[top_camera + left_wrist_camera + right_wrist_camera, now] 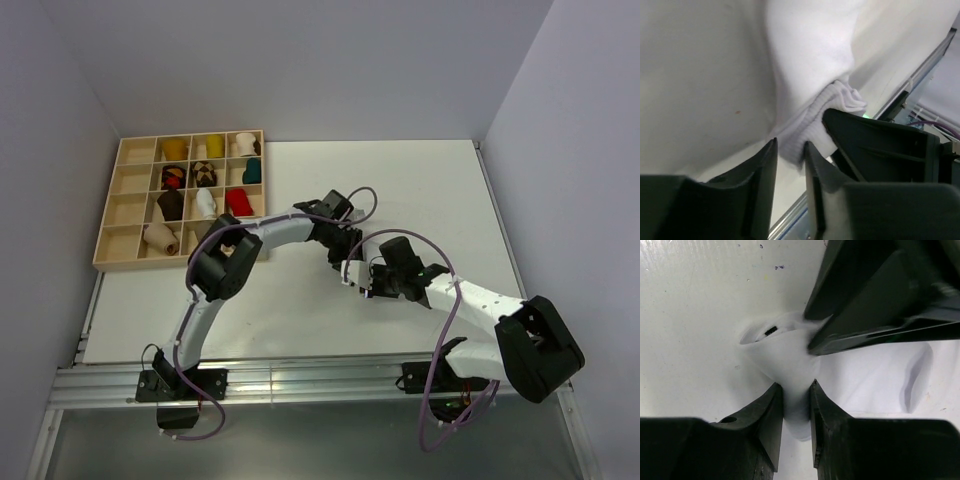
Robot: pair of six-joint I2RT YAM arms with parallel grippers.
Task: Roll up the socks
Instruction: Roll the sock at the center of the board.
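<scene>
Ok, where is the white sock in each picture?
Top external: the white sock is near the middle, where the two arms meet.
Left wrist: it runs from top centre down to the left claw.
Right wrist: it is in the centre, with fabric between the right claw fingers.
Shared landmark: the white table under it.

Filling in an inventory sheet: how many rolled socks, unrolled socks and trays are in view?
Rolled socks: 10 seen (the left arm hides one corner of the tray)
Unrolled white sock: 1
Tray: 1
Total: 12
</scene>
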